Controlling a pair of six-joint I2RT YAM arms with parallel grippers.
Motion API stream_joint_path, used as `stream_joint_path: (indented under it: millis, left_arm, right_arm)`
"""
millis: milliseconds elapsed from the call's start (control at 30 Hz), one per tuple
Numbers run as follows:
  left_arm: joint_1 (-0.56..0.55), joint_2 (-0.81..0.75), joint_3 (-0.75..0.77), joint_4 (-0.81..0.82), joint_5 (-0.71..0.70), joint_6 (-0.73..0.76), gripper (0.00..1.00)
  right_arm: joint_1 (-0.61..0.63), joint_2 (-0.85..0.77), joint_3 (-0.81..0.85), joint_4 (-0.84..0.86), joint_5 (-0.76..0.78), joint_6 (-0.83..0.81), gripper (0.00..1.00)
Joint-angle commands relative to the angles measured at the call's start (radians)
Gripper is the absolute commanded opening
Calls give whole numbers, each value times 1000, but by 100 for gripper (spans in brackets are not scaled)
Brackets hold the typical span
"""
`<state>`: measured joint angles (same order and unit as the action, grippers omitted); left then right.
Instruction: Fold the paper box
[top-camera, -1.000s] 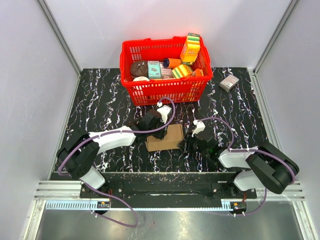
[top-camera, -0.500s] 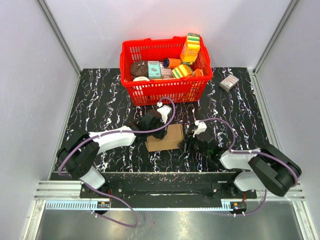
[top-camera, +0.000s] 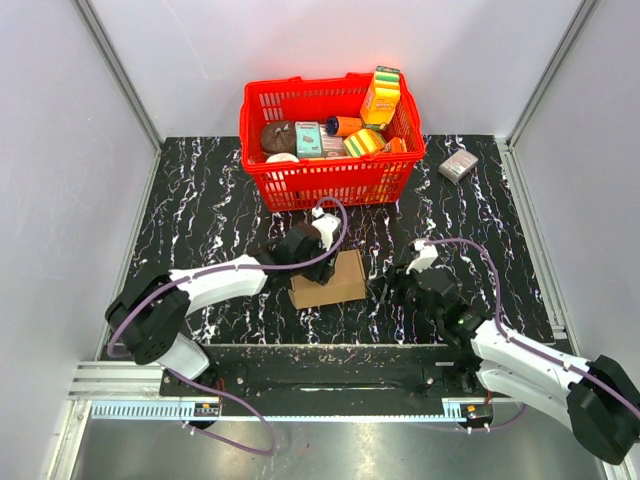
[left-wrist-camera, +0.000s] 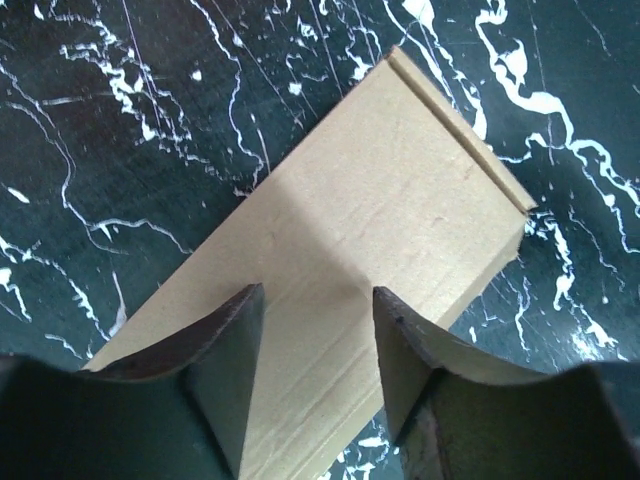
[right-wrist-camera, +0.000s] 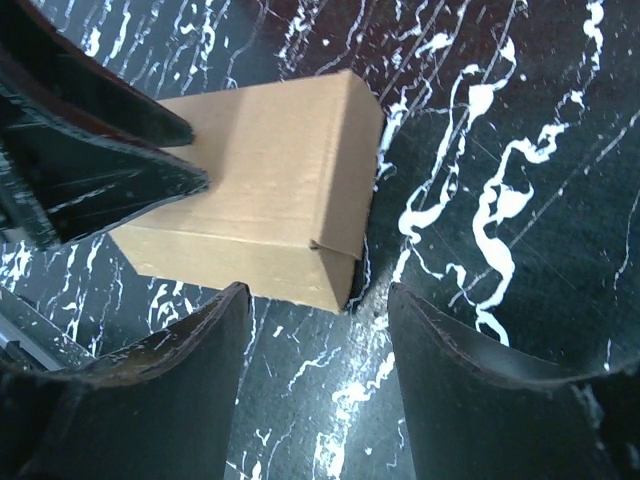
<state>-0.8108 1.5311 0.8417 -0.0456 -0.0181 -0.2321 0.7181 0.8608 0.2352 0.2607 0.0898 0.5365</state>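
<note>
One closed carton, the paper box (top-camera: 328, 279), lies on the desk (top-camera: 200, 210) in front of the red basket (top-camera: 300, 185). The left pincer (left-wrist-camera: 315, 300) hangs over its top, fingers parted, gripping nothing; the right pincer (right-wrist-camera: 315, 300) gapes empty beside its right end.

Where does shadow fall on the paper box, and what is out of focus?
Left wrist view: the paper box is bright at its far end and shaded under the left gripper, which looks soft. Right wrist view: the box's top is lit, its sides dimmer; the right gripper is dark and blurred. Top view: even light, all sharp.
</note>
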Motion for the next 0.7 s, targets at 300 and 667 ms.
stream_joint_path:
  millis: [300, 667]
  left_arm:
    - [-100, -580, -505, 185, -396, -332, 99]
    - [-294, -1089, -779, 208, -655, -345, 99]
  right_arm:
    - [4, -147, 29, -167, 22, 34, 65]
    - [3, -108, 30, -118, -30, 22, 65]
